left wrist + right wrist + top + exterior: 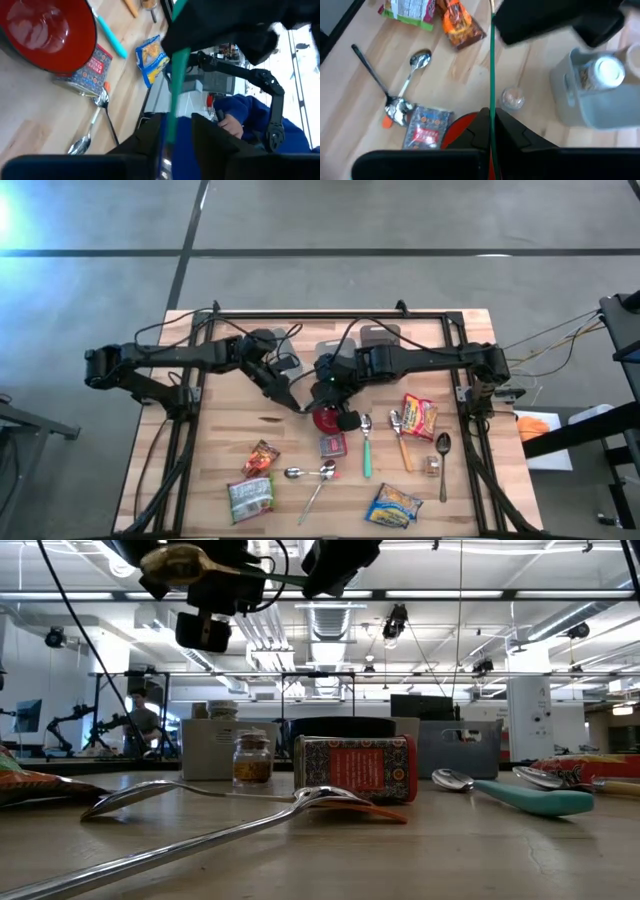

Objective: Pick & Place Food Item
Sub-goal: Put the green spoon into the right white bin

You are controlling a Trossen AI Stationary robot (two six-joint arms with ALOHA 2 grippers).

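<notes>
The right jaws [491, 117] are closed on a thin green strip [491, 65], which runs straight across to the left jaws [172, 135]. The strip passes between those too, but I cannot tell whether they grip it or have let go. It hangs in the air between the two, which looks like a handover. The strip is the handle of a spoon.

Both jaws meet mid-table, over a red bowl [326, 420], probably the drop spot. Just beside the bowl lies a red tin [333, 445], with a teal spoon [366, 450] and steel spoons [318, 475] near. Food packets [419, 417] lie scattered on the table [220, 410], apart from the bowl. The jaws partly block the bowl from above; the tin crowds its near side.
</notes>
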